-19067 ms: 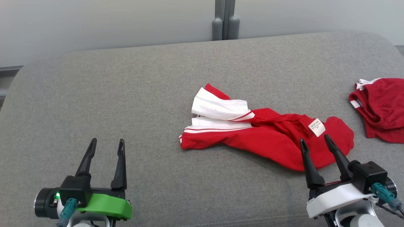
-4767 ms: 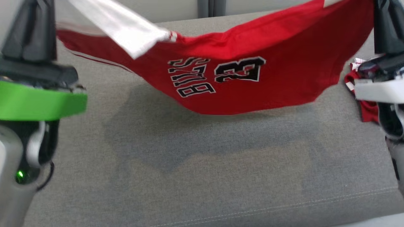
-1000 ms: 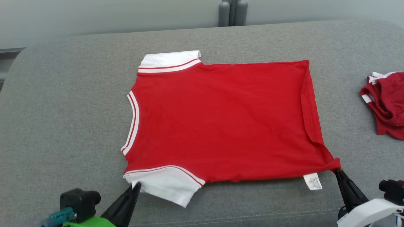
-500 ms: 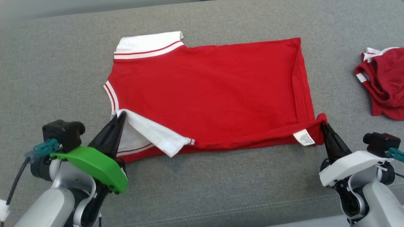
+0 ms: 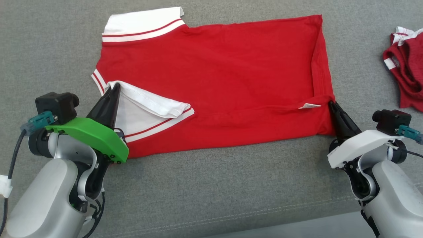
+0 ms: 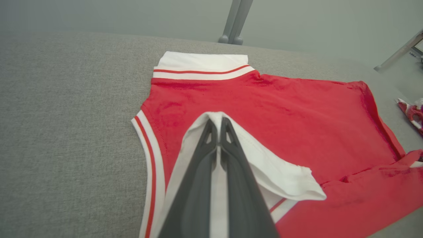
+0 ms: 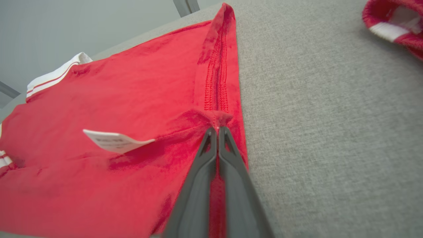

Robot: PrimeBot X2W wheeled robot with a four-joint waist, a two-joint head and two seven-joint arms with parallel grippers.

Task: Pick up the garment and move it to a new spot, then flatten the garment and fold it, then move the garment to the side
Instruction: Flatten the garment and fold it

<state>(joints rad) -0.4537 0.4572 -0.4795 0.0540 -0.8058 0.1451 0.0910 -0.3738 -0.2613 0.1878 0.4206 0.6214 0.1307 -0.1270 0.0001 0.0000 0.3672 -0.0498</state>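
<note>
On your left, the left end effector [image 5: 115, 86] is pinched tight on the white near sleeve [image 5: 148, 105] of the red garment [image 5: 238, 62]. It holds that sleeve turned over onto the red body, just beside the striped neck edge [image 5: 97, 81]. The wrist view shows the two fingers pressed together with white cloth wrapped over their tips.

The garment lies spread across the middle of the grey cushion [image 5: 211, 185], with its far sleeve [image 5: 142, 21] flat toward the cushion's far edge. The garment's near long edge is doubled over onto the body in a band running from sleeve to hem. A white label [image 5: 309, 105] sticks out of that fold near the hem.

On your right, the right end effector [image 5: 331, 104] is clamped on the near hem corner, with red cloth caught between its closed fingers. At the cushion's right edge, well apart, sits a second garment [image 5: 408, 72], red and crumpled.
</note>
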